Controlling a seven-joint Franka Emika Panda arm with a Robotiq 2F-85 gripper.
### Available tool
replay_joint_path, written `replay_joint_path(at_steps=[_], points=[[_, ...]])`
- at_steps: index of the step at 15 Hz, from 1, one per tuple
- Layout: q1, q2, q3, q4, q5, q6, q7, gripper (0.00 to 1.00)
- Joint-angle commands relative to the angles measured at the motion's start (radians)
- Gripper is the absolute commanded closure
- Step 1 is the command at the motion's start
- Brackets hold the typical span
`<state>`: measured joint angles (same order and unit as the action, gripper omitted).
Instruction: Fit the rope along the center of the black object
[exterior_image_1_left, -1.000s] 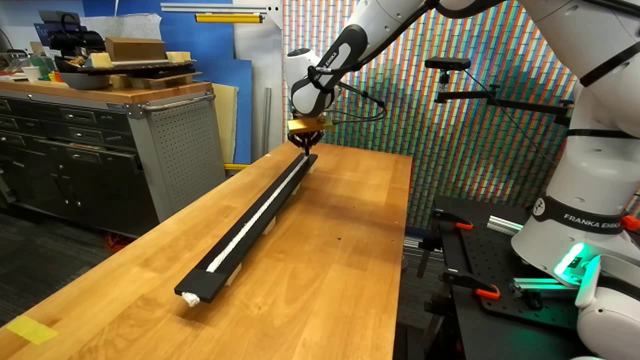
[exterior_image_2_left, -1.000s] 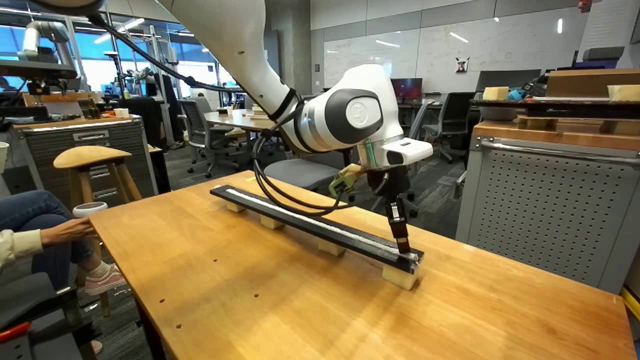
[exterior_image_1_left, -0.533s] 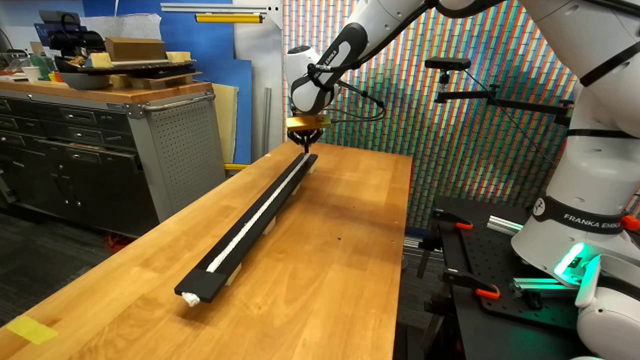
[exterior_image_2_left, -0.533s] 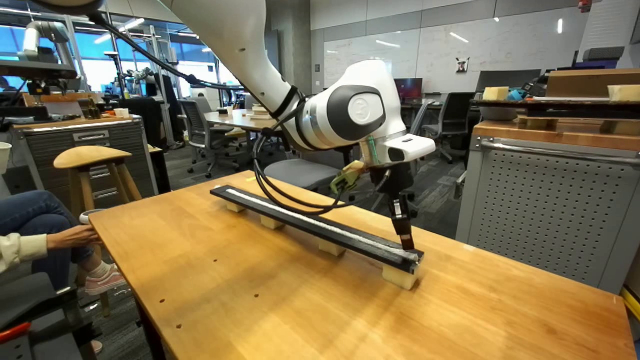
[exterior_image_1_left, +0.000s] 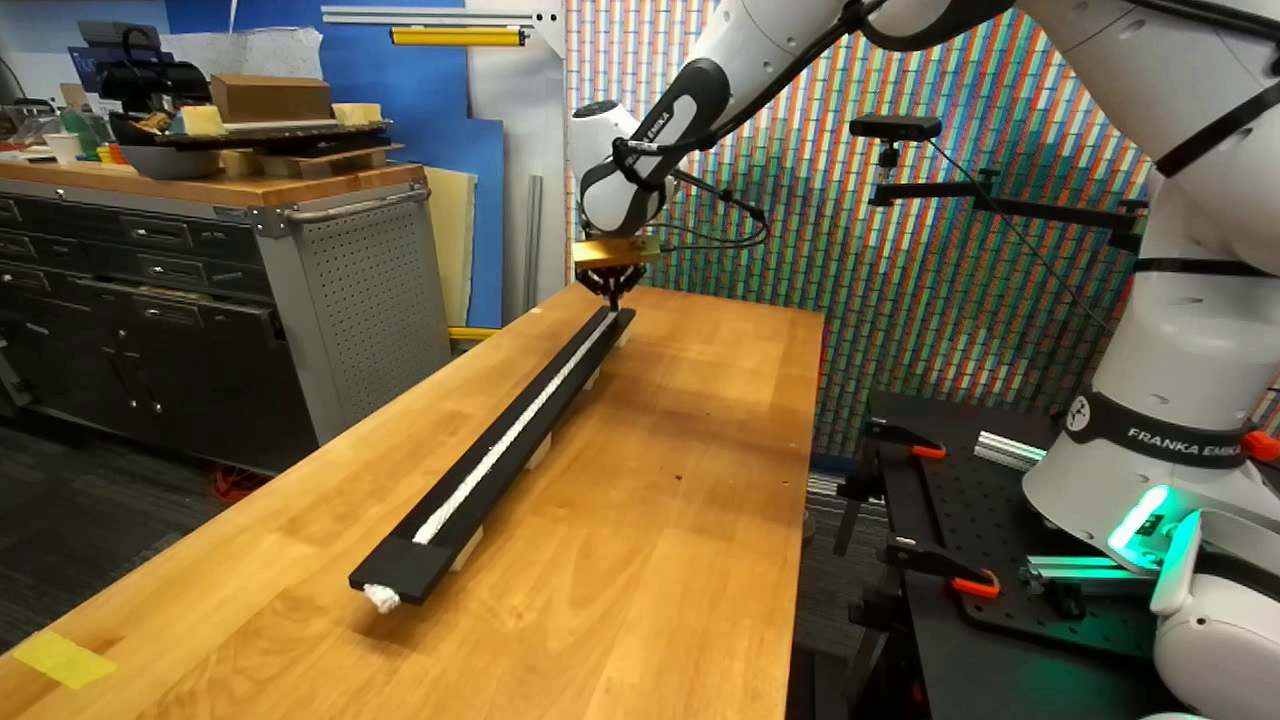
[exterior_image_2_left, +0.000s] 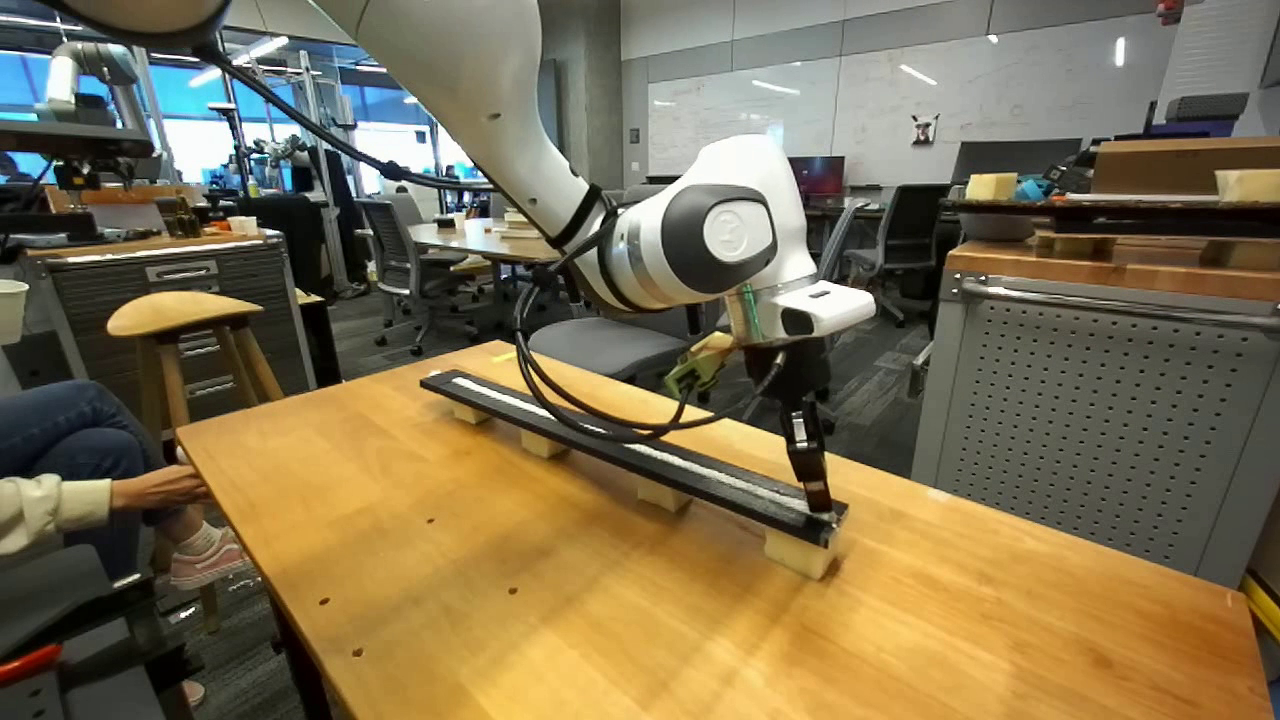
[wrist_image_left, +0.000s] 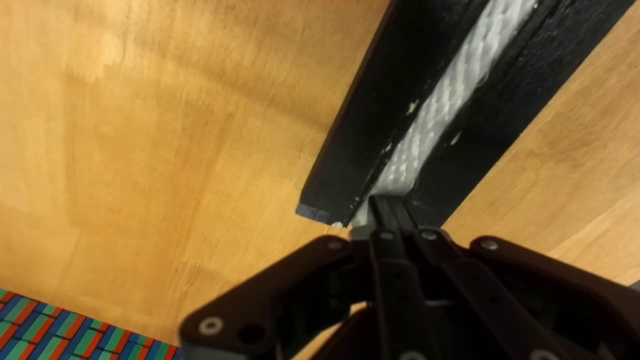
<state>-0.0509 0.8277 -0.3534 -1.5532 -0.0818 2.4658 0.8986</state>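
The black object is a long rail (exterior_image_1_left: 420, 565) across the wooden table; it also shows in another exterior view (exterior_image_2_left: 560, 432) and the wrist view (wrist_image_left: 370, 120). The white rope (exterior_image_1_left: 494, 455) lies along its centre groove, visible too in the wrist view (wrist_image_left: 440, 107). A frayed rope end (exterior_image_1_left: 382, 598) sticks out at the rail end far from the gripper. My gripper (exterior_image_2_left: 820, 508) points down at the opposite end. In the wrist view its fingertips (wrist_image_left: 392, 200) are together, with nothing seen between them, and appear to touch the rope. They hide part of the rope there.
Several light blocks (exterior_image_2_left: 797, 553) hold the rail above the table (exterior_image_2_left: 420, 600). A person's hand (exterior_image_2_left: 165, 487) is at a table corner. A grey cabinet (exterior_image_1_left: 370, 300) stands beyond the table edge. Yellow tape (exterior_image_1_left: 65, 658) is stuck on the table.
The shut gripper rose slightly off the rope half a second ago, and is now down on it again, a little closer to the rail's end. The person's hand shifted slightly.
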Motion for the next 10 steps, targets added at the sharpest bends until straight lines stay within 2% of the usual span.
replay_joint_path(at_steps=[1,7,10], points=[[-0.025,0.067,0.013,0.103,0.017,-0.057,0.0,1.0],[-0.029,0.082,0.022,0.129,0.016,-0.091,0.003,1.0],[-0.015,0.049,0.019,0.092,0.011,-0.066,0.011,1.0]])
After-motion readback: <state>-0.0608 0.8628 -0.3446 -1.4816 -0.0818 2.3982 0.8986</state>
